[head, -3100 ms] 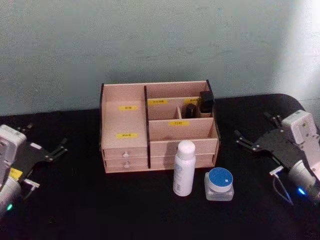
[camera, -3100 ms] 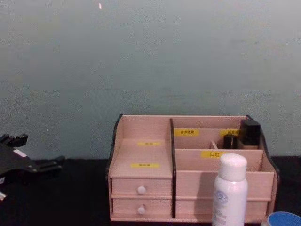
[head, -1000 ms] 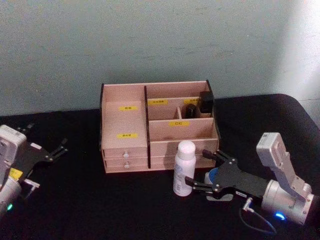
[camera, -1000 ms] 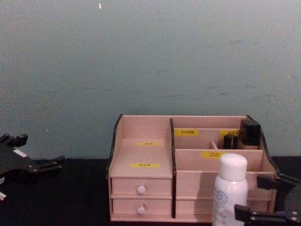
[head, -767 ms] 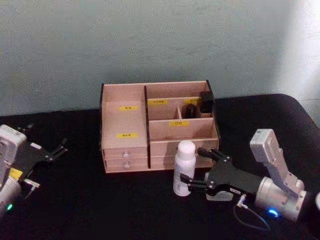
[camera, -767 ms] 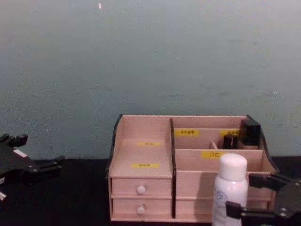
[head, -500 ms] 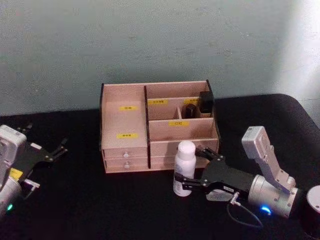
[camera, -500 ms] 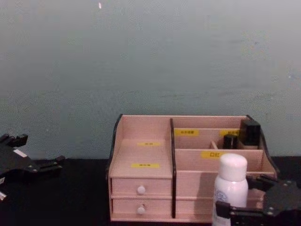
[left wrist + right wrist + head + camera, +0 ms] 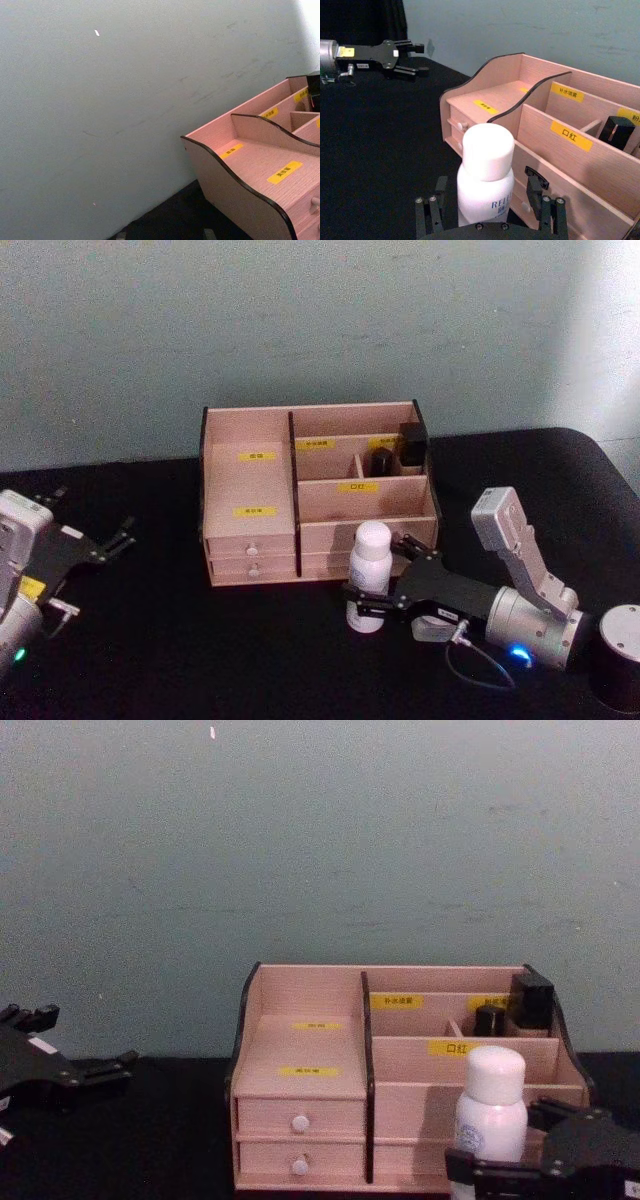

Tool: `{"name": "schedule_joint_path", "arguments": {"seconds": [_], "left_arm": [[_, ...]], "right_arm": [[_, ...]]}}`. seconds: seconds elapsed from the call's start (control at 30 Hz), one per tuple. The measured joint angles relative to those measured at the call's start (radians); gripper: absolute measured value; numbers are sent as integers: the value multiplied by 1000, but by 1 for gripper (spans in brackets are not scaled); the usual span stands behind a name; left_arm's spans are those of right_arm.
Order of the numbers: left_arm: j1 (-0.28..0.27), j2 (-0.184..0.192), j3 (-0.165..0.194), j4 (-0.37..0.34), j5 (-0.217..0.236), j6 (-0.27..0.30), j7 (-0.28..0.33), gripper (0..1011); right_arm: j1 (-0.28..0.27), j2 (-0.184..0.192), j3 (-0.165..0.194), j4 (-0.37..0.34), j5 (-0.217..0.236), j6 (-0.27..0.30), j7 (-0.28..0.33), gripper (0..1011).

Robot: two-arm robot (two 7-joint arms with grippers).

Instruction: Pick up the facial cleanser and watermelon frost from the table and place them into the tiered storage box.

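The tiered storage box (image 9: 250, 490) stands at the back middle of the black table, also seen in the chest view (image 9: 300, 1050) and the left wrist view (image 9: 260, 155). A white bottle with a white cap (image 9: 369, 575) stands upright just in front of its right half. My right gripper (image 9: 375, 572) is open, low over the table, with one finger on each side of the bottle (image 9: 485, 175) and gaps showing. A pale jar (image 9: 432, 632) peeks from under that gripper's body. I cannot tell which is the cleanser and which the frost. My left gripper (image 9: 95, 540) rests open at the far left.
Two dark items (image 9: 412, 443) stand in the box's back right compartments. The dark cylinder with a pale top (image 9: 620, 660) at the table's front right corner is part of my right arm. A plain wall rises right behind the box. Bare black table lies between the left gripper and the box.
My right arm has swung in from the right edge and come down low, sliding its open fingers around the white bottle and covering the blue-lidded jar. The left arm has not moved.
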Motion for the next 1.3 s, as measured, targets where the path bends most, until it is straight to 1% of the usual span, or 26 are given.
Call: {"name": "schedule_joint_path", "arguments": {"seconds": [0.2,0.73,0.87,0.9,1.0,1.03,1.17,1.23,1.3], "left_arm": [[0,0,0,0,0,0,0,1001],[0,0,0,0,0,0,0,1001],[0,0,0,0,0,0,0,1001],[0,0,0,0,0,0,0,1002],[0,0,0,0,0,0,0,1001],[0,0,0,0,0,0,0,1001],[0,0,0,0,0,0,0,1001],[0,0,0,0,0,0,0,1001],[0,0,0,0,0,0,0,1001]], "right_arm": [[8,-6,-3,10,2,3,-2,1000],[7,-4,-2,8,2,3,-4,997],[6,-4,-1,7,2,3,-4,927],[6,-4,-1,7,2,3,-4,882],[6,-4,-1,7,2,3,-4,836],[6,-4,-1,6,2,3,-4,787],[5,-3,-1,6,2,3,-4,669],[5,-3,-1,6,2,3,-4,616],[5,-3,-1,6,2,3,-4,595]]}}
